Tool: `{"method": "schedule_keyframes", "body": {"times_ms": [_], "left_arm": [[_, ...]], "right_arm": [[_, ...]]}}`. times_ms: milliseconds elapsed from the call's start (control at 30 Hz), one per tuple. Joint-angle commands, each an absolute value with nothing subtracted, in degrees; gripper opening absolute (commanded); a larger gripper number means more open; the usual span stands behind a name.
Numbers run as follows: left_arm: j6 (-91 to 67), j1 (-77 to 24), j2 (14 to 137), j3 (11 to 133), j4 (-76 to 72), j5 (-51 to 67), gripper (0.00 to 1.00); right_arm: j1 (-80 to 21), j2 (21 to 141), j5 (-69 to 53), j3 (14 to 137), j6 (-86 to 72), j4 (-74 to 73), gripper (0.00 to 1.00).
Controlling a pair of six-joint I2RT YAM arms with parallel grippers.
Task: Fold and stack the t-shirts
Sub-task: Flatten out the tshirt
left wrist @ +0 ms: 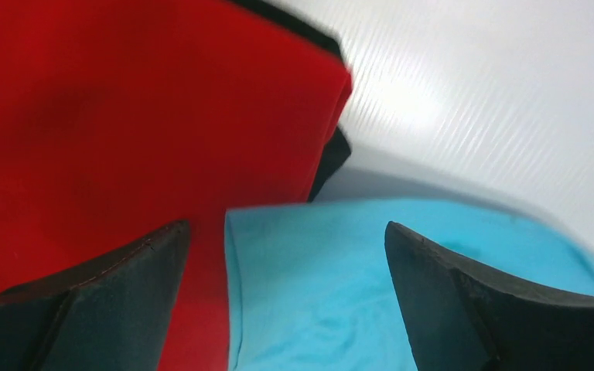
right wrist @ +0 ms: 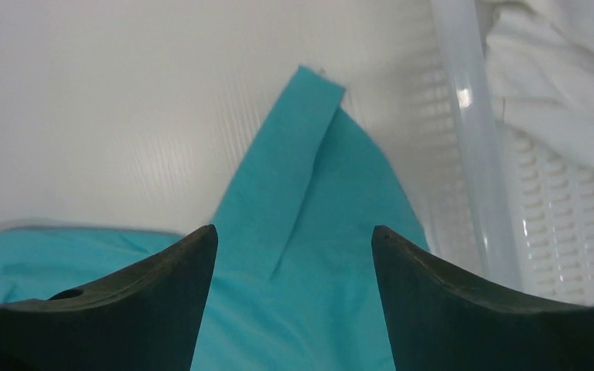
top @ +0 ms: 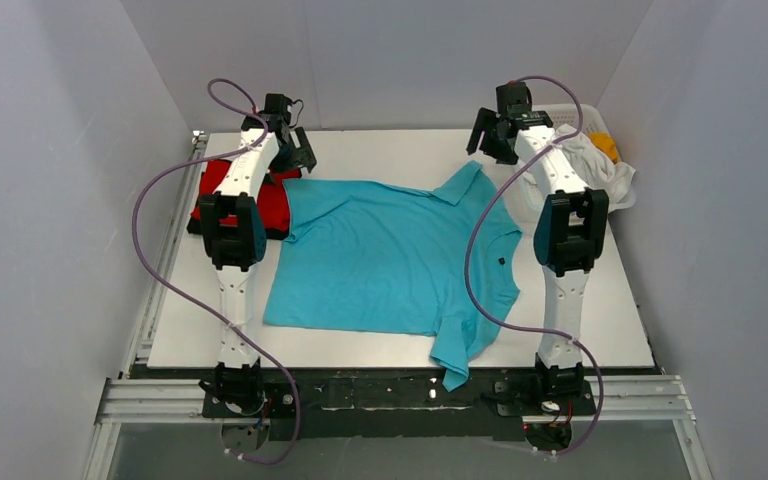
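**Finished work.** A red shirt [top: 275, 205] lies folded at the far left of the table [top: 390, 150], on top of a black shirt [left wrist: 332, 158] that shows only as a dark edge beneath it. Judged as two garments folded and stacked.

**Work in hand.** A turquoise shirt [top: 390, 255] lies spread flat across the middle of the table with no fold in it. Its far-left corner touches or slightly overlaps the red shirt. One sleeve points toward the far right, ending just beside the basket [right wrist: 464, 116]. The other sleeve hangs over the near edge of the table.

**Left gripper** [left wrist: 286, 232]. Jaws stand wide apart with nothing between them. It is placed over the turquoise corner beside the red stack. Contact with the cloth cannot be confirmed.

**Right gripper** [right wrist: 294, 232]. Jaws are wide and hold nothing. It is placed over the far-right sleeve, close to the basket rim.

**Outstanding.** The turquoise shirt needs all its folds and then a move onto the red stack. A white shirt [top: 590, 160] and an orange shirt [top: 608, 145] sit crumpled in the basket, untouched. How many more lie under them cannot be told.

**Assessment.** Roughly two garments done, one laid out and not yet folded, at least two waiting. The overhanging sleeve may drag when the cloth is lifted.
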State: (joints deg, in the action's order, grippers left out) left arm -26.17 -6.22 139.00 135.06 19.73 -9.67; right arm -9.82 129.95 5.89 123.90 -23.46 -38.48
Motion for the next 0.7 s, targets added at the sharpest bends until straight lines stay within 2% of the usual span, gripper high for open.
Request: {"method": "schedule_keyframes", "body": {"times_ms": [0, 133, 300, 467, 667], "left_arm": [[-25.8, -6.2, 126.2, 125.3, 22.3, -5.0, 0.98], [-28.1, -7.5, 117.0, 114.5, 21.9, 3.6, 0.98], [-31.1, -13.6, 105.1, 92.8, 14.8, 9.4, 0.98], [-32.7, -21.3, 96.4, 73.1, 6.4, 7.6, 0.98], [-37.4, -23.0, 94.2, 60.0, -1.4, 11.3, 0.98]], "right_arm": [[-10.1, 116.7, -1.3, 112.3, -21.6, -33.9, 0.82], [-12.1, 110.4, -9.6, 99.1, -21.6, -29.8, 0.84], [-15.7, 108.1, -11.8, 88.0, -26.3, -21.3, 0.86], [-18.0, 110.8, -11.9, 85.7, -30.8, -16.3, 0.86], [-18.8, 115.9, -8.5, 87.6, -34.6, -13.0, 0.86]]}}
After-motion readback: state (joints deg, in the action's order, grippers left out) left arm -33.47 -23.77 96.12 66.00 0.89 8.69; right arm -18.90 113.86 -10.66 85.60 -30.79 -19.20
